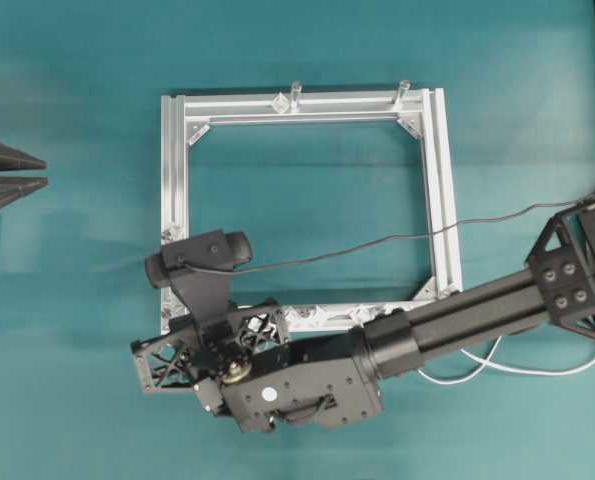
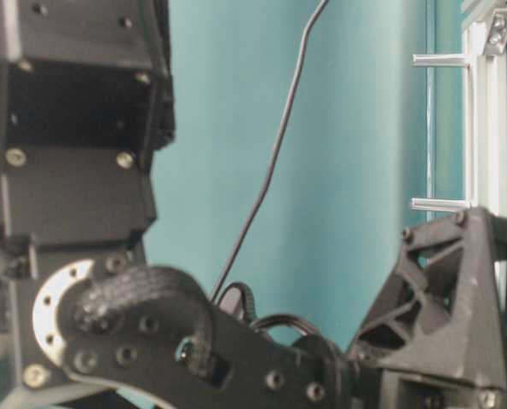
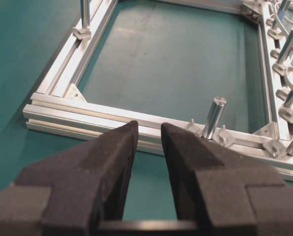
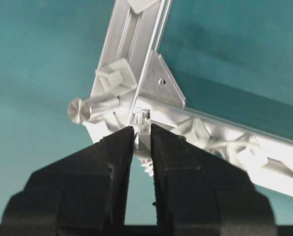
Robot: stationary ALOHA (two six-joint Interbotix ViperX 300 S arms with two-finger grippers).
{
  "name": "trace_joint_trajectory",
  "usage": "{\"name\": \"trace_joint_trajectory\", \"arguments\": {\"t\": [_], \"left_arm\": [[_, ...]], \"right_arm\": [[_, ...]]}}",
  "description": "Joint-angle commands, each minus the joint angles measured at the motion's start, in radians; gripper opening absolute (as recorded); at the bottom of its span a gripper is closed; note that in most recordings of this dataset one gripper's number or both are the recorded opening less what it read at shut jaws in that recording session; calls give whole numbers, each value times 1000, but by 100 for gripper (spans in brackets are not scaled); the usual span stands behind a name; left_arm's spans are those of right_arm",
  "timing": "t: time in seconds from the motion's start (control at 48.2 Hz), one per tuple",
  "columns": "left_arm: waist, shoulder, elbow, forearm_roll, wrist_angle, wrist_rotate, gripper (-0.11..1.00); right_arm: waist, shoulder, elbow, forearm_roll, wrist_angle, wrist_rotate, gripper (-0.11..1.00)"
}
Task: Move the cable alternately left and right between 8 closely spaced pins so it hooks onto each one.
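My right gripper (image 4: 142,129) is shut on the small pale plug (image 4: 142,132) at the cable's free end, right at the frame's corner bracket (image 4: 161,83). From above, this gripper (image 1: 202,340) sits over the frame's bottom left corner. The white cable (image 1: 517,370) trails from under the right arm and runs woven along the rail (image 4: 225,142) among the pins (image 1: 312,315). On the right in the left wrist view the pins (image 3: 286,49) stand in a row. My left gripper (image 3: 148,129) is open and empty, outside the frame, at the far left (image 1: 45,170).
The square aluminium frame (image 1: 174,180) lies on the teal table. Two taller upright posts (image 1: 296,92) (image 1: 404,90) stand on its far rail. A black webcam (image 1: 202,252) rides above the right gripper, and its dark wire (image 1: 377,245) crosses the frame.
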Motion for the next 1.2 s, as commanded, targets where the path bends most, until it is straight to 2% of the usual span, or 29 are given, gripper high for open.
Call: {"name": "trace_joint_trajectory", "arguments": {"t": [0.0,0.497,0.974,1.181], "left_arm": [[2,9,-28,3,-5,-5,32],[2,8,-28,3,-5,-5,32],[2,8,-28,3,-5,-5,32],[0,9,-28,5,-5,-5,32]], "right_arm": [[20,-26,-25,0,11,-2,14],[98,-17,-25,2,21,133,14],[95,-14,-32,-5,20,138,14],[83,5,-67,-11,-5,132,14]]}}
